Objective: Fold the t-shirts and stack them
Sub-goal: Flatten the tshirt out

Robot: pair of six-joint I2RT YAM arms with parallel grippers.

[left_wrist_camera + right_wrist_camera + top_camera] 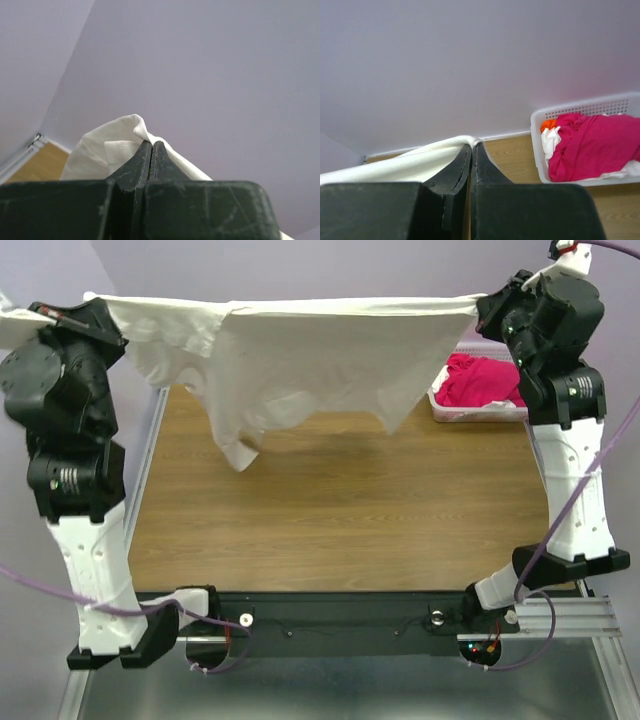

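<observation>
The white shirt (320, 355) hangs taut between the left gripper (95, 305) and right gripper (480, 308), each clamped shut on a top corner, its long axis side-to-side above the table (330, 520).

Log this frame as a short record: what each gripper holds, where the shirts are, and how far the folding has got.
left gripper: shut on one end of the off-white shirt
right gripper: shut on the other end
off-white shirt: stretched between both arms, hanging over the table, unfolded
pink shirt: crumpled in the basket, far right
stack: none yet
</observation>
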